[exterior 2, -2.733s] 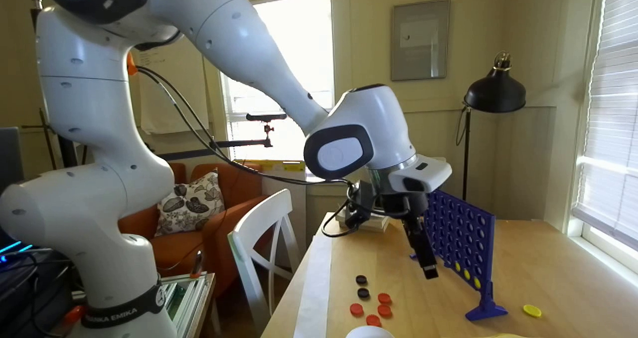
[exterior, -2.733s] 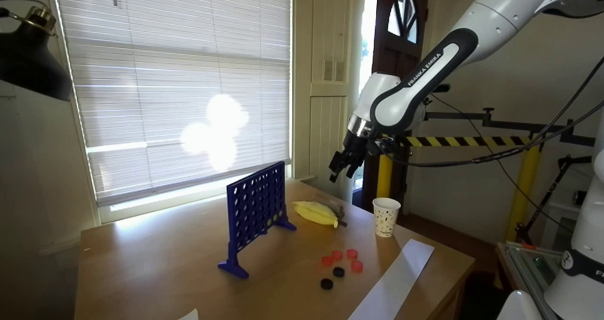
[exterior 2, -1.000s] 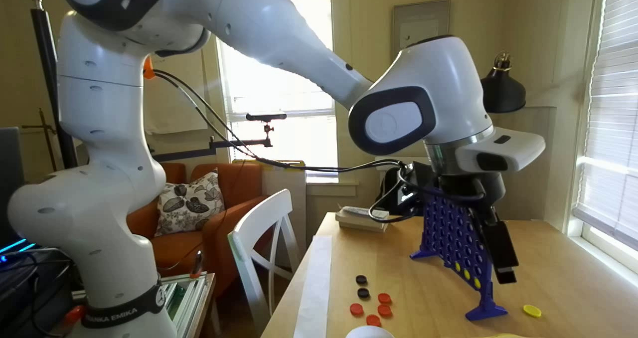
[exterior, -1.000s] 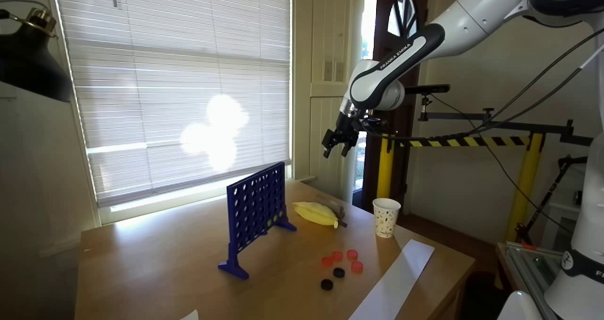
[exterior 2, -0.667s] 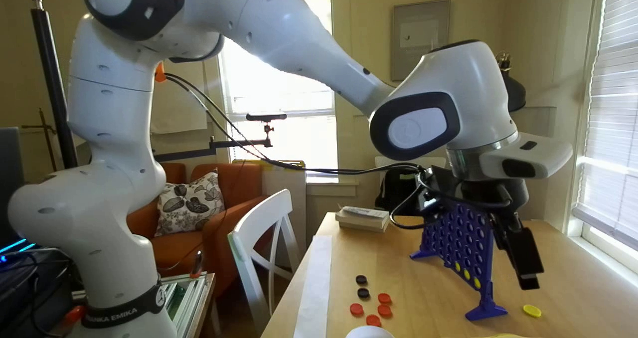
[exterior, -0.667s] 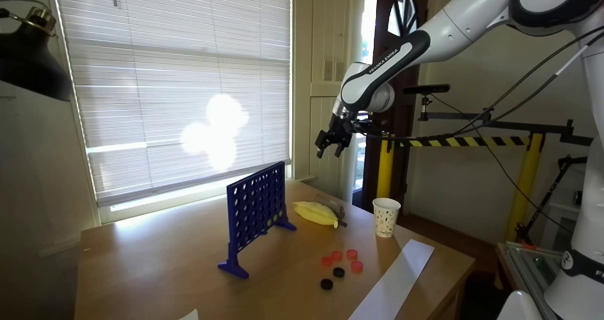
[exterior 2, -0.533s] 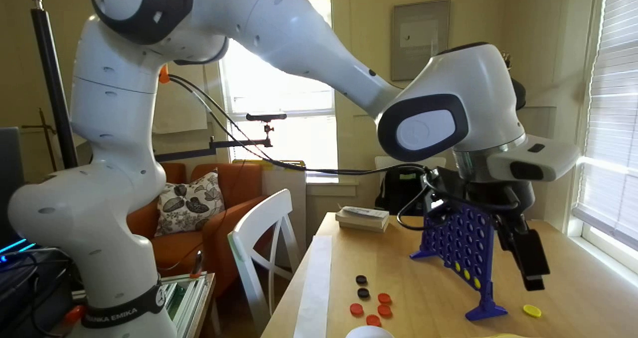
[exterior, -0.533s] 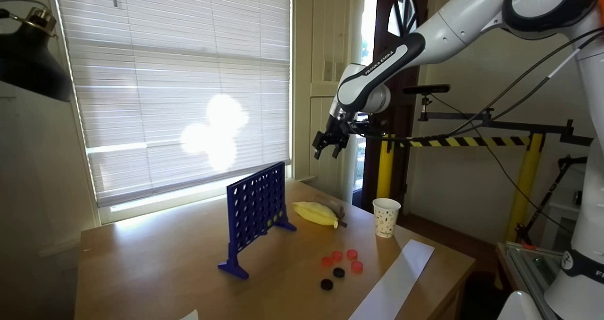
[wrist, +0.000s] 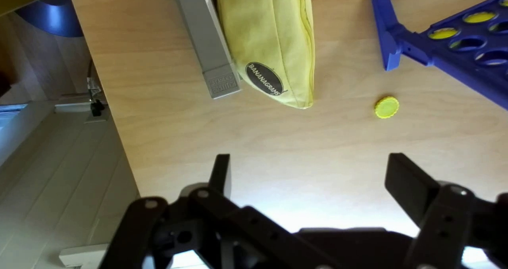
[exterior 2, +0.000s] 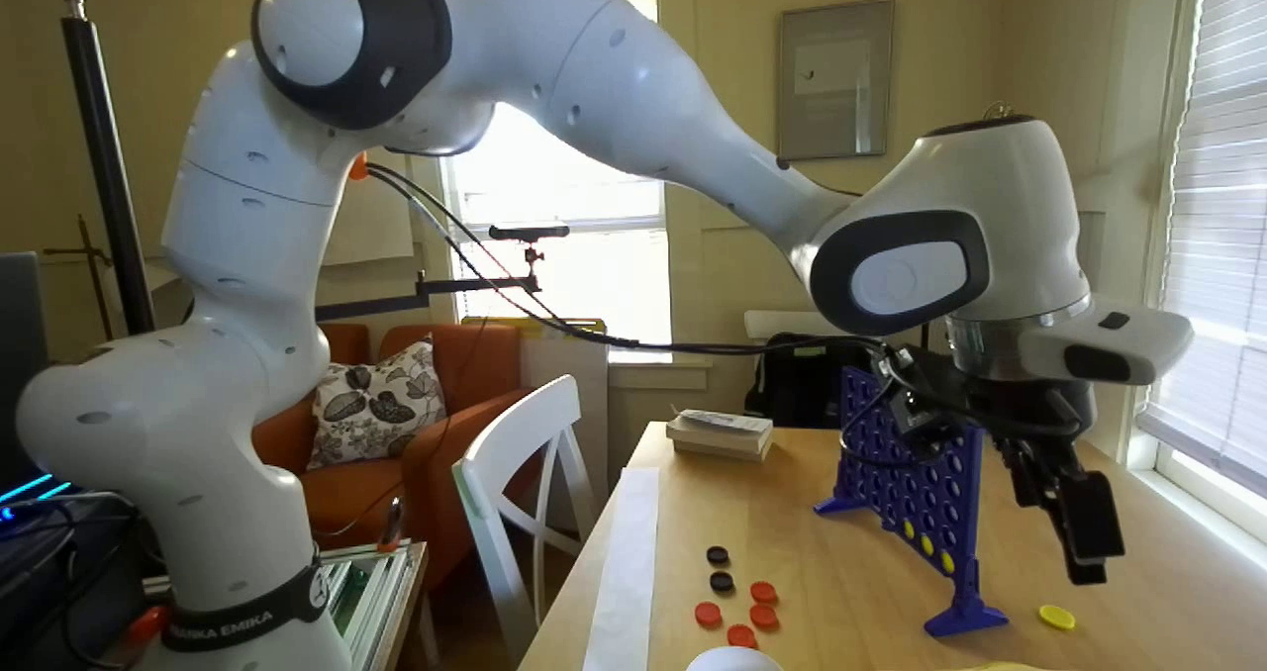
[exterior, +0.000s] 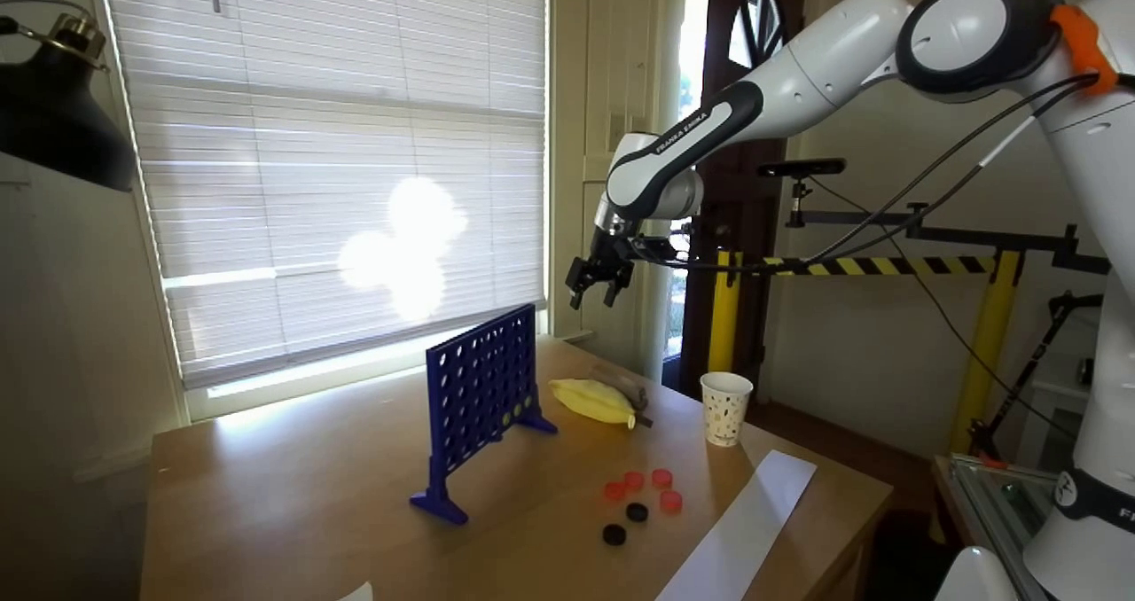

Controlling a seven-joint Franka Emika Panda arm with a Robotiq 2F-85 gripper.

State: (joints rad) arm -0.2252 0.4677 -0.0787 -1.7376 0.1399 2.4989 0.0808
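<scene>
Two wide-parted fingers point(wrist: 221, 175) of the gripper point(wrist: 310, 156) hold nothing; beyond them the yellow disc point(wrist: 387, 107) lies on the table point(wrist: 170, 138), near the blue rack point(wrist: 456, 64) and apart from the yellow pouch point(wrist: 262, 35); any lowering seems best done slowly, clear of both.
</scene>
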